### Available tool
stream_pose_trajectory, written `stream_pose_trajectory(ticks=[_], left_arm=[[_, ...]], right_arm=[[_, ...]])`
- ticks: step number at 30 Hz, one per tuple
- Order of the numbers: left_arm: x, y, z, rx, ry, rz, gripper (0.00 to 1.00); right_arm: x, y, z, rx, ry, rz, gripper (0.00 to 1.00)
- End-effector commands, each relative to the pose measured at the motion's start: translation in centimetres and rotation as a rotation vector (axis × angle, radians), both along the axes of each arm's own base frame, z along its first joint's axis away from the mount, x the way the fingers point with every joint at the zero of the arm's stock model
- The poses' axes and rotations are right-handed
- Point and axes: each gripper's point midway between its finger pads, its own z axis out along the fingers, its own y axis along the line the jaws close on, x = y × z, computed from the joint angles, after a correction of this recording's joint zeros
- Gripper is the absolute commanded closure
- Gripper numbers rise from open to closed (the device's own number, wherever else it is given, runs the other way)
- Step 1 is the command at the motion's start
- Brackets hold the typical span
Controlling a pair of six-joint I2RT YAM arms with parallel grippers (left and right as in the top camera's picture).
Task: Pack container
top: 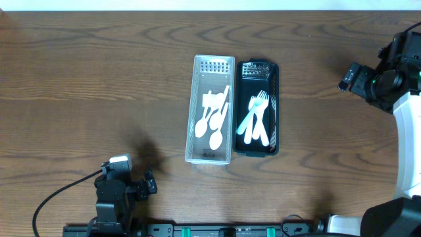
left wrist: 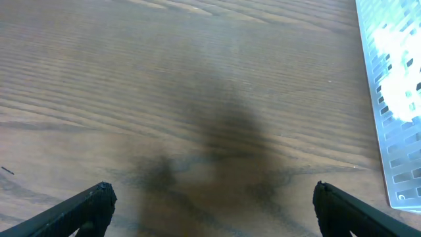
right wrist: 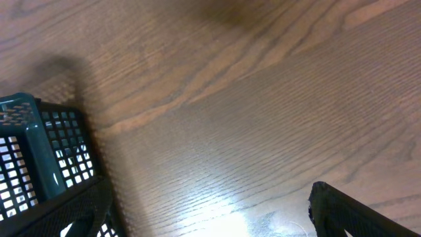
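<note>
A white perforated basket (top: 195, 105) stands mid-table and holds several white spoons (top: 214, 122). Beside it on the right is a black perforated basket (top: 275, 105) with several white forks (top: 258, 118). My left gripper (left wrist: 210, 204) is open and empty over bare wood near the front left; the white basket's edge (left wrist: 388, 112) shows at its right. My right gripper (right wrist: 210, 210) is open and empty at the far right; the black basket's corner (right wrist: 46, 158) shows at its left.
The wooden table (top: 99, 85) spreads around both baskets. The left arm's base and cable (top: 115, 191) sit at the front edge. The right arm's body (top: 401, 131) runs along the right edge.
</note>
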Motion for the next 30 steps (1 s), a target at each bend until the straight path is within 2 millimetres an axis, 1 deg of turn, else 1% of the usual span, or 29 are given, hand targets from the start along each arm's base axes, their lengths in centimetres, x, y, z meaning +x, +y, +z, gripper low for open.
stream_pose_trajectory(ticks=[1, 28, 30], left_arm=[[-0.05, 0.18, -0.12, -0.002, 0.001, 0.012, 0.02], [-0.05, 0.18, -0.12, -0.002, 0.001, 0.012, 0.02], [-0.05, 0.18, -0.12, -0.002, 0.001, 0.012, 0.02]], right_arm=[[-0.11, -0.29, -0.03, 0.003, 0.002, -0.007, 0.01], [-0.13, -0.34, -0.05, 0.001, 0.002, -0.008, 0.01], [-0.19, -0.14, 0.41, -0.003, -0.01, -0.003, 0.01]])
